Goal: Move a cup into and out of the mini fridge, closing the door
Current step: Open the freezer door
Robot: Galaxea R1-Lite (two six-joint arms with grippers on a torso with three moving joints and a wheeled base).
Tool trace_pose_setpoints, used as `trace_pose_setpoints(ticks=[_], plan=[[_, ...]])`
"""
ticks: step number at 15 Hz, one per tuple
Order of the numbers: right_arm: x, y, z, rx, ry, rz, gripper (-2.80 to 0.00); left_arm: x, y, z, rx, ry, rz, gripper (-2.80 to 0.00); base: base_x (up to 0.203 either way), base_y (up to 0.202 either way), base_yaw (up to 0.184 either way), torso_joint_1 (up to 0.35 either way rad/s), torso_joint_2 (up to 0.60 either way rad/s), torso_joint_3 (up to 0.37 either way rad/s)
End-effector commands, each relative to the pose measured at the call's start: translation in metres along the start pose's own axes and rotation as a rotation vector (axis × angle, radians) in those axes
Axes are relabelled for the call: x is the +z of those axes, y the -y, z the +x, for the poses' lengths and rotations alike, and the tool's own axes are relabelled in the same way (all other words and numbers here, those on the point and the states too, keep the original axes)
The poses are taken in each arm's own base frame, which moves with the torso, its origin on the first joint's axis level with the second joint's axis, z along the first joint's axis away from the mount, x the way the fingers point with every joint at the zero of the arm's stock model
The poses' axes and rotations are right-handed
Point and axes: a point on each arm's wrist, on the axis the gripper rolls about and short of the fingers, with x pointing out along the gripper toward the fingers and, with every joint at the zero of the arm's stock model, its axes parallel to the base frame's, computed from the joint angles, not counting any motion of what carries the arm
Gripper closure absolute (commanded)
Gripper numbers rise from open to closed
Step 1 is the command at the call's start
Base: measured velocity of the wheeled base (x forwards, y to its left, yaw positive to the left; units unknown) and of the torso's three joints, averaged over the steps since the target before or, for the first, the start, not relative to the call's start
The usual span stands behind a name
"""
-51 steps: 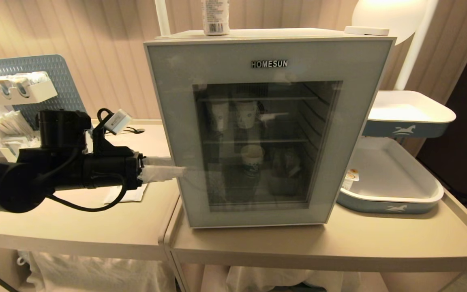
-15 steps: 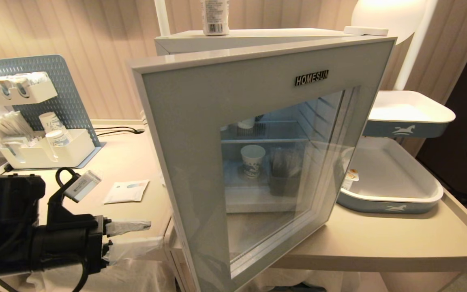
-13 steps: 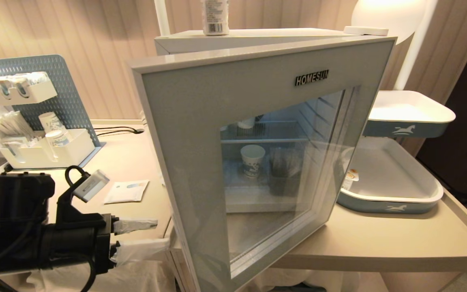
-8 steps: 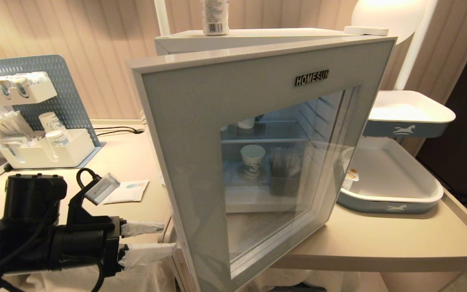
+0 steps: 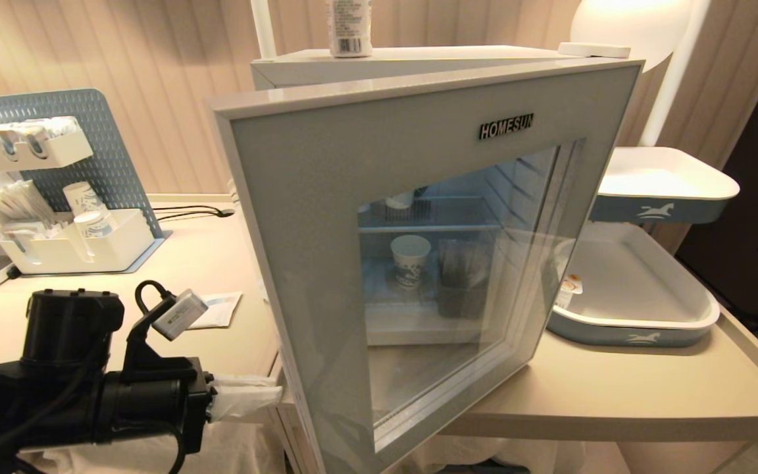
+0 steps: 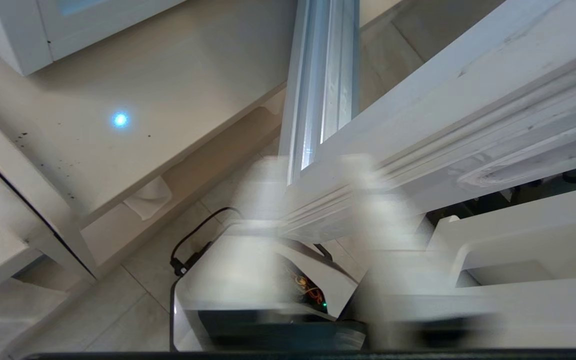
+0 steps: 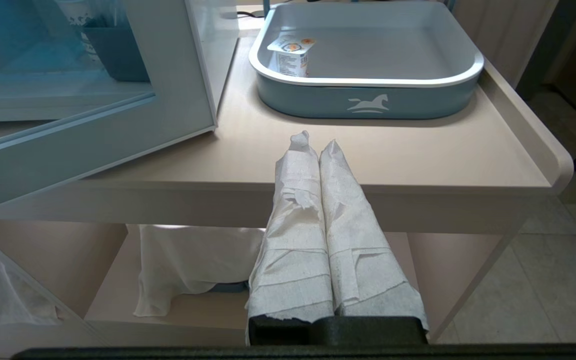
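The door (image 5: 326, 217) stands upright, swung open toward the camera.

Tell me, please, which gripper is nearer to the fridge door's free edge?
Left. The left gripper sits right beside the door, low at its free edge. The right gripper hangs off the table's front, further away.

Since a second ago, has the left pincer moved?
Yes. The left pincer has shifted toward the free edge of the open door, sunk slightly against the table, and closed.
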Motion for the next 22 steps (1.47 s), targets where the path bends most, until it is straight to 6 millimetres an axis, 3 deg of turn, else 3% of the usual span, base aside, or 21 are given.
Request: trace_pose_setpoints(ticks=[1, 6, 12, 17, 22], plan=[[0.0, 0.0, 0.0, 0.001, -0.001, 0.0, 0.0, 0.003, 0.002, 0.005, -0.023, -0.001, 0.013, 0.0, 0.0, 0.0, 0.0, 0.0, 0.0, 0.0], [0.0, 0.0, 0.0, 0.001, -0.001, 0.0, 0.0, 0.022, 0.014, 0.029, -0.108, -0.002, 0.094, 0.0, 0.0, 0.0, 0.0, 0.0, 0.0, 0.0], [0.0, 0.0, 0.0, 0.001, -0.001, 0.0, 0.0, 0.022, 0.042, 0.044, -0.221, -0.034, 0.154, 0.0, 0.0, 0.0, 0.0, 0.0, 0.0, 0.0], [0.0, 0.0, 0.0, 0.001, -0.001, 0.0, 0.0, 0.03, 0.084, 0.064, -0.358, -0.056, 0.256, 0.0, 0.0, 0.0, 0.0, 0.0, 0.0, 0.0], [0.0, 0.0, 0.0, 0.001, -0.001, 0.0, 0.0, 0.02, 0.144, 0.104, -0.393, -0.124, 0.37, 0.0, 0.0, 0.0, 0.0, 0.0, 0.0, 0.0]])
